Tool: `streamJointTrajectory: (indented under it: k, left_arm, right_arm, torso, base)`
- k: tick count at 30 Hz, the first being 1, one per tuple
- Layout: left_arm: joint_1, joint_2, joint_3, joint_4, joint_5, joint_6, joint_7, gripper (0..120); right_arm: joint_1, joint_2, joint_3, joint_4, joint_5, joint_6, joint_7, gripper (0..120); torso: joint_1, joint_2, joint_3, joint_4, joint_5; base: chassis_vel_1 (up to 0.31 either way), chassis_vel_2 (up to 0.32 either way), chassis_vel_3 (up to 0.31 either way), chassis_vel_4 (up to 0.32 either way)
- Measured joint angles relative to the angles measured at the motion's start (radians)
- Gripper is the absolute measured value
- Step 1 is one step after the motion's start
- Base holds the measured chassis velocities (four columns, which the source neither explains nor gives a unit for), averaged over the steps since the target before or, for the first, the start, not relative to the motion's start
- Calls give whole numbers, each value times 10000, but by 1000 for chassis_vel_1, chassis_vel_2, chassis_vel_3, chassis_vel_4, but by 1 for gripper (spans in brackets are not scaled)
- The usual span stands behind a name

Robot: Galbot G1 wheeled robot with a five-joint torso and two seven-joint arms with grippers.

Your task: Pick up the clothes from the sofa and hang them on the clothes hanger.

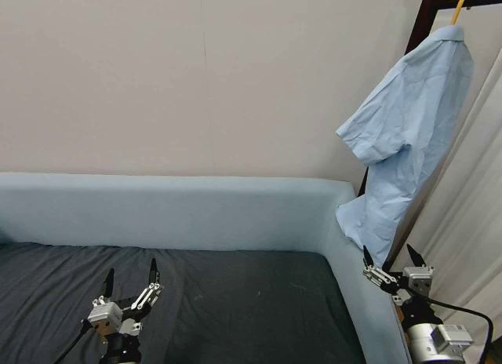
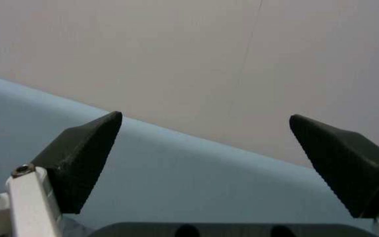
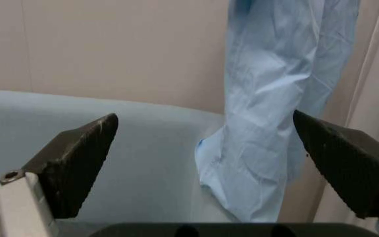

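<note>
A light blue short-sleeved shirt (image 1: 408, 129) hangs on a yellow hanger (image 1: 461, 5) hooked over a dark rack (image 1: 427, 11) at the right, its hem draping onto the sofa arm (image 1: 349, 246). In the right wrist view the shirt (image 3: 275, 123) hangs ahead of the open fingers. My right gripper (image 1: 392, 263) is open, low beside the sofa arm, just below the shirt's hem. My left gripper (image 1: 131, 279) is open over the dark seat cushion (image 1: 235, 301), holding nothing. The left wrist view looks between its open fingers (image 2: 84, 158) at the sofa back.
The pale blue sofa back (image 1: 172, 211) runs across under a plain beige wall (image 1: 196, 81). A white curtain (image 1: 478, 223) hangs at the far right behind the rack.
</note>
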Motion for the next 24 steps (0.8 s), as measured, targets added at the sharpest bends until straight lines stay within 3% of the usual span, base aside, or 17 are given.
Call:
streamJointTrajectory:
  k: [24]
  left_arm:
    - [-21, 21, 12, 5, -31, 11, 17, 100]
  right_arm:
    - [93, -28, -89, -25, 58, -6, -2, 100]
  torso:
    - [1, -2, 1, 0, 0]
  base:
    - [0, 0, 0, 0]
